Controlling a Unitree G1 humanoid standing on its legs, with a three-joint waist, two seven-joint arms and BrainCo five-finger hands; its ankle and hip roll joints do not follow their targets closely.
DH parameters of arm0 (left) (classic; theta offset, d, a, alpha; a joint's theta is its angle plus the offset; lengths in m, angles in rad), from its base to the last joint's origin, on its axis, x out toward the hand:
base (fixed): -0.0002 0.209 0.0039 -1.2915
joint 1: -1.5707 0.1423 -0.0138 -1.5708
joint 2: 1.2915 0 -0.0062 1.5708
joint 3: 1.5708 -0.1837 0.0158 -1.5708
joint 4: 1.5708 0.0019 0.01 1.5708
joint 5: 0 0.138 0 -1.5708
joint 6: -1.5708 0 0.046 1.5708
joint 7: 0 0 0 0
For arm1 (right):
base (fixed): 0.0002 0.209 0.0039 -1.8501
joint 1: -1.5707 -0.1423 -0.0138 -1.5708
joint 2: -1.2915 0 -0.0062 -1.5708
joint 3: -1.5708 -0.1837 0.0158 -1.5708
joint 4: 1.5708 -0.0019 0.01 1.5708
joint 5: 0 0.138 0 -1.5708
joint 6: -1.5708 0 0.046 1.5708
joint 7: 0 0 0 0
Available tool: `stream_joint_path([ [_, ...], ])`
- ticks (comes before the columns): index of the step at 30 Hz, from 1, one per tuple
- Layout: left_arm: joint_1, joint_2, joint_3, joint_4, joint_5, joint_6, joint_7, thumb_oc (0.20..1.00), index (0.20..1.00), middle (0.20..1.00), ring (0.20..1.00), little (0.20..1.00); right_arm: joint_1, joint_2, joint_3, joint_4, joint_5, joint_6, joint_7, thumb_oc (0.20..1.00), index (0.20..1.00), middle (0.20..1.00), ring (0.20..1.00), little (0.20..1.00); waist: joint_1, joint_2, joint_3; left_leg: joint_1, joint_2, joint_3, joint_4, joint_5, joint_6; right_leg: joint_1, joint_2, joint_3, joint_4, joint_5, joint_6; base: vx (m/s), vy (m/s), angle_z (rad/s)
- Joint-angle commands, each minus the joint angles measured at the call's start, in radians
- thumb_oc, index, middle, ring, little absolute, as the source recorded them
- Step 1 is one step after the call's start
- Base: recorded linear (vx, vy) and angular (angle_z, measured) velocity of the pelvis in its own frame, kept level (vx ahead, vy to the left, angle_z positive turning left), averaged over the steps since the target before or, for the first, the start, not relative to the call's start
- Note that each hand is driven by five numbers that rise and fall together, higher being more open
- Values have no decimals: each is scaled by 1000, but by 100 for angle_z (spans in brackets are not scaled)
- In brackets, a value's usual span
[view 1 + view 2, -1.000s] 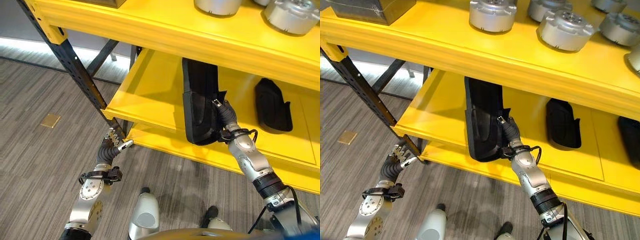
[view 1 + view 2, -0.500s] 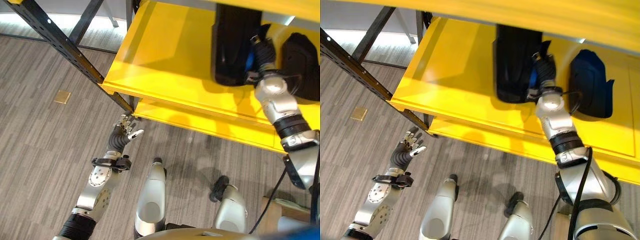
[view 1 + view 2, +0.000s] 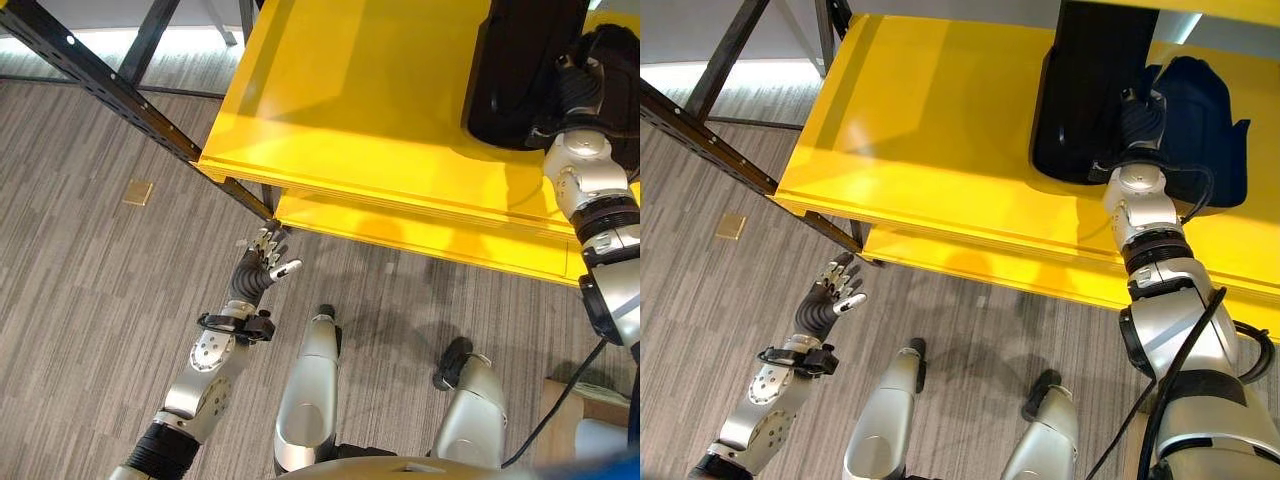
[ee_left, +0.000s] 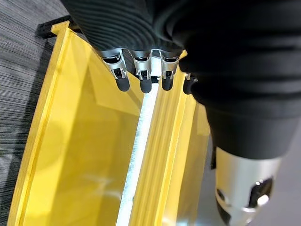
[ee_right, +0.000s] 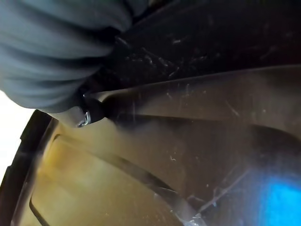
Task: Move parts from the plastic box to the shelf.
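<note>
At the upper right of the right eye view, the right hand (image 3: 1137, 125) is against the right side of a black part (image 3: 1095, 85) over the yellow shelf (image 3: 930, 130), its fingers hidden against the part, so I cannot tell whether they are gripping it. The part's long axis is running from the shelf's front edge back toward the rear, directly to the left of that hand, with another black part (image 3: 1200, 125) just beside it on the right. The left hand (image 3: 262, 268) is hanging open over the floor at lower left, well apart from both.
</note>
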Motion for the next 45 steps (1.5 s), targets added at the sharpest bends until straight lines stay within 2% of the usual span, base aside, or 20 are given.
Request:
stream_joint_path([
  [1,-5,64,-9,-69,-7,-66,17,1000,1000,1000,1000,1000,-168,-35,19,6,-22,-73,-13,200,200,200,200,200,17,-10,-40,-34,23,-18,-19,26,18,105,19,29,79,-111,5,0,0,0],
  [14,-56,60,-30,-56,-10,-80,34,1000,1000,1000,1000,1000,-218,-36,75,29,-33,-71,-9,200,200,200,200,200,26,-21,-18,-78,-1,-36,0,16,33,99,8,6,77,-105,12,16,-1,3],
  [26,-72,53,-30,-55,-14,-88,55,1000,1000,1000,1000,1000,-213,-4,64,83,0,-66,-7,200,200,200,200,200,39,-31,4,-106,-15,-40,31,-3,47,100,10,0,74,-103,13,8,11,4],
  [44,-94,53,-53,-55,-21,-90,69,1000,1000,1000,1000,1000,-232,20,40,214,35,-40,-4,200,200,200,200,200,47,-26,20,-116,-25,-39,41,-13,58,94,10,3,73,-105,12,1,1,0],
  [45,-95,54,-53,-57,-20,-90,70,1000,1000,1000,1000,1000,-235,18,40,230,35,-35,-3,526,526,526,526,526,48,-26,20,-116,-25,-40,40,-12,59,96,10,2,73,-105,12,0,0,0],
])
